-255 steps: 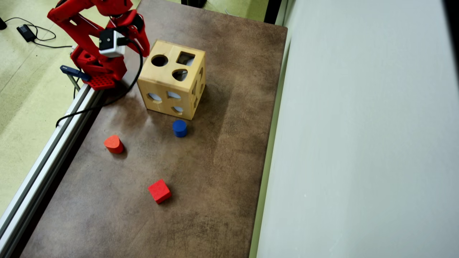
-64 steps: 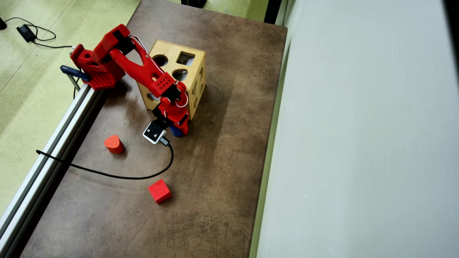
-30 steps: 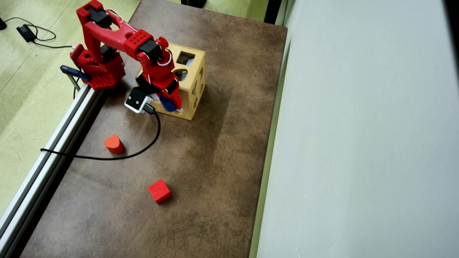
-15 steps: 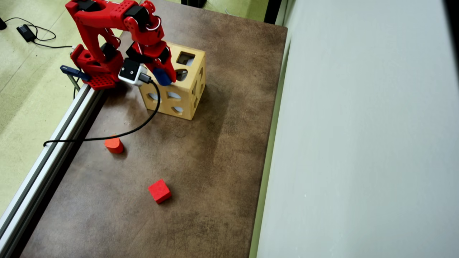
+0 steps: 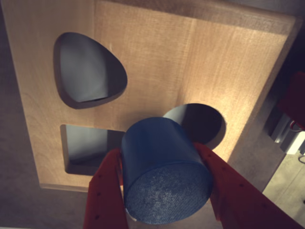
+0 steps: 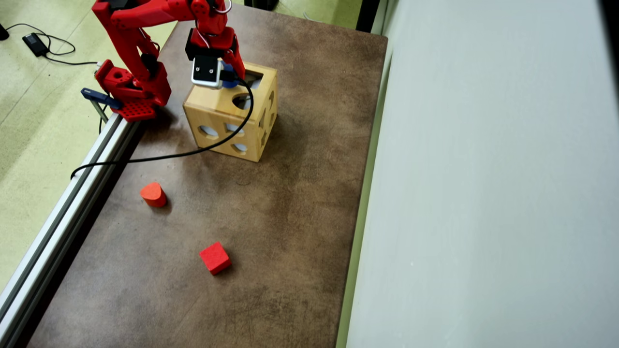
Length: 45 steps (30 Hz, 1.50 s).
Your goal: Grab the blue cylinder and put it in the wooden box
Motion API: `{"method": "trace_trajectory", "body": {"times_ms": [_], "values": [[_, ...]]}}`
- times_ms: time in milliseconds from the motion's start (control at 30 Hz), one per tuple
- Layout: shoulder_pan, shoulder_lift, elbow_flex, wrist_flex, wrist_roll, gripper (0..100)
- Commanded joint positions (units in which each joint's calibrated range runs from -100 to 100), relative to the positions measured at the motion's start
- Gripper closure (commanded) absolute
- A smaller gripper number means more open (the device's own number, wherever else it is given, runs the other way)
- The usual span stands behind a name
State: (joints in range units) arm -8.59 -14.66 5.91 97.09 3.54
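Note:
In the wrist view my red gripper (image 5: 159,167) is shut on the blue cylinder (image 5: 162,167), one finger on each side of it. The cylinder hangs just above the top face of the wooden box (image 5: 157,67), next to the round hole (image 5: 202,121) and partly covering it. The top face also has a rounded teardrop hole (image 5: 88,69) and a square hole (image 5: 86,145). In the overhead view the gripper (image 6: 231,77) is over the box (image 6: 232,121) at the far left of the table; only a sliver of the blue cylinder (image 6: 229,83) shows under the wrist camera.
A red teardrop-topped block (image 6: 154,194) and a red cube (image 6: 215,257) lie on the brown table (image 6: 290,217) in front of the box. An aluminium rail (image 6: 63,203) runs along the table's left edge. A black cable (image 6: 193,152) loops beside the box. A grey wall borders the right.

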Motion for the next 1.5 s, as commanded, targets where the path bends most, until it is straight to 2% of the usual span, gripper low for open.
{"method": "trace_trajectory", "body": {"times_ms": [0,167,1467], "values": [[-0.3,-7.3,3.3,-0.2,0.7,97],[0.3,-8.9,5.2,0.3,2.6,97],[0.4,-8.9,7.9,0.3,2.7,97]]}}
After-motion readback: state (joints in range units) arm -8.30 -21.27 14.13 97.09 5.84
